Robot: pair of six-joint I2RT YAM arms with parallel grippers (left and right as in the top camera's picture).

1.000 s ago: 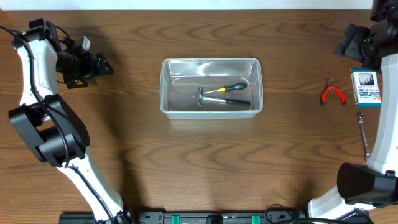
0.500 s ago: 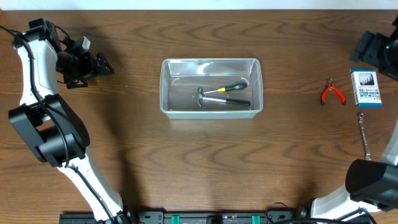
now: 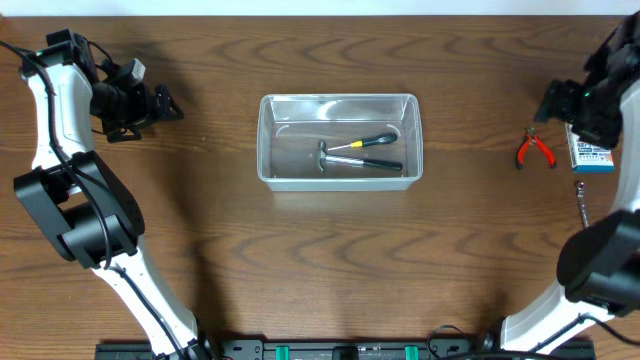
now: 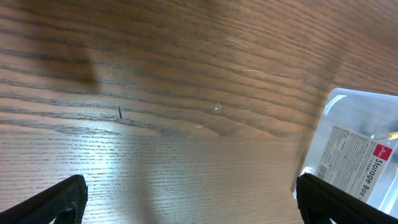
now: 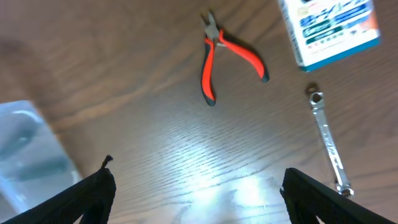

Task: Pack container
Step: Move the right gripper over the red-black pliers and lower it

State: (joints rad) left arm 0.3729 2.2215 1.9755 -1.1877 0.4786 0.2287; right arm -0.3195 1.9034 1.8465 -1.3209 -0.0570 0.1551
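The container (image 3: 268, 140), a clear tub, stands mid-table with a hammer (image 3: 352, 162) and a green-handled screwdriver (image 3: 365, 142) inside. Its labelled corner (image 4: 364, 146) shows at the right of the left wrist view, and a blurred edge (image 5: 25, 149) at the left of the right wrist view. My left gripper (image 3: 168, 105) (image 4: 193, 205) hovers open over bare wood, well left of the tub. My right gripper (image 3: 556, 102) (image 5: 199, 199) hangs open and empty high above the table near red-handled pliers (image 3: 534, 150) (image 5: 221, 56).
A blue-and-white printed box (image 3: 595, 153) (image 5: 329, 28) lies right of the pliers, partly under my right arm. A slim metal wrench (image 3: 584, 205) (image 5: 326, 140) lies in front of the box near the table's right edge.
My right arm swung out toward the right edge, then came back left and forward over the box, close to the pliers. Its jaws have narrowed a little. The left arm has not moved.
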